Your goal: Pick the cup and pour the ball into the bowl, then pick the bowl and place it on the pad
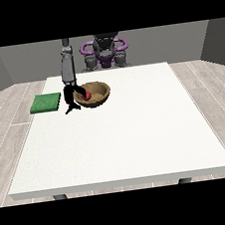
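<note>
Grey walls and a pale plank floor surround a large white table point(137, 131), with the robot small at its far edge. On the table's far side at the view's left sits a wooden bowl point(98, 96), and just left of it, apart from it, lies the green pad point(46, 102). The hand at the view's left point(71, 97) hangs down at the bowl's left rim, and something red point(87, 94), the cup or the ball, shows right against it over the bowl's inside; whether the fingers are curled round it I cannot tell. No other hand is in view. The risk here, as I judge it, is the rim: the hand is so close to it that a tilt or withdrawal could nudge the bowl sideways or tip it. If the red thing is the cup, tilted too near the edge, the ball could roll out onto the table instead of settling inside. The pad lies near, so a shoved bowl could also slide onto it askew.
</note>
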You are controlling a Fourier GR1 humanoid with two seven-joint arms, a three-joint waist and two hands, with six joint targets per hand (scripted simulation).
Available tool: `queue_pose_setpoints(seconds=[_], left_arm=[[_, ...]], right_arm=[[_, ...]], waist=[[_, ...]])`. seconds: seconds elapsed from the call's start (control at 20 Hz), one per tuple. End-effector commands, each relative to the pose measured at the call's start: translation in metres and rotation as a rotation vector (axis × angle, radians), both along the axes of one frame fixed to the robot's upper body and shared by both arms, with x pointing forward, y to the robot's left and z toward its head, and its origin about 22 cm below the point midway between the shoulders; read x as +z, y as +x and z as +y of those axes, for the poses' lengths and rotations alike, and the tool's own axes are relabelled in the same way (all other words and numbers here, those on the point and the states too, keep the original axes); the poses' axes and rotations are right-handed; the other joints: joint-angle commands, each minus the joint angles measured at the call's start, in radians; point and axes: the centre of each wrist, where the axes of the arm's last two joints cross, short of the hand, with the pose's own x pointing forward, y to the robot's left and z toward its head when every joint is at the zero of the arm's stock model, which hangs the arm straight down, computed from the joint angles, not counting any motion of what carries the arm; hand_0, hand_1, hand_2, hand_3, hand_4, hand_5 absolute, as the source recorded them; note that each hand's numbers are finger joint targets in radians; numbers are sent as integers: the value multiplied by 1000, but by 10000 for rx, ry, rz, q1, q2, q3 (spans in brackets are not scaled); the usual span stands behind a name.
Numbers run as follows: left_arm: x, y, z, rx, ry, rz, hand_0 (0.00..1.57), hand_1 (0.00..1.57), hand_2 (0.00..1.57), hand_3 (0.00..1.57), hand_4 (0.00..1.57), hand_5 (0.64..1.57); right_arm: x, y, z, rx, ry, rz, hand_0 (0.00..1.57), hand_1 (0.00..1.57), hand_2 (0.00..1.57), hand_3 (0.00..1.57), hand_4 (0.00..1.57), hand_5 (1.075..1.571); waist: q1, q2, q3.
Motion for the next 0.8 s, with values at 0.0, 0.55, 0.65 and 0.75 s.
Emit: queue_pose_setpoints(seconds=[0.0, 0.55, 0.65, 0.75], left_arm=[[-5, -1, 15, -14, -97, 335, 0, 0, 0, 0, 0, 1546], [-87, -1, 89, 1321, -806, 1893, 0, 0, 0, 0, 0, 1546], [-79, -9, 97, 1427, -867, 1795, 0, 0, 0, 0, 0, 1543], [-79, -18, 108, 1416, -759, 1545, 0, 0, 0, 0, 0, 1541]], right_arm=[[-30, -15, -6, -693, -774, 2293, 1571, 1571, 1571, 1571, 1178, 1417], [84, 14, -12, -312, -3357, 3527, 1571, 1571, 1571, 1571, 1261, 1470], [86, 16, -21, -313, -3312, 3776, 1571, 1571, 1571, 1571, 1250, 1476], [97, 19, -42, -311, -2947, 3555, 1571, 1571, 1571, 1571, 1259, 1486]], waist=[[127, 86, 279], [-1284, -1635, 267], [-1410, -1654, 286], [-1289, -1231, 291]])
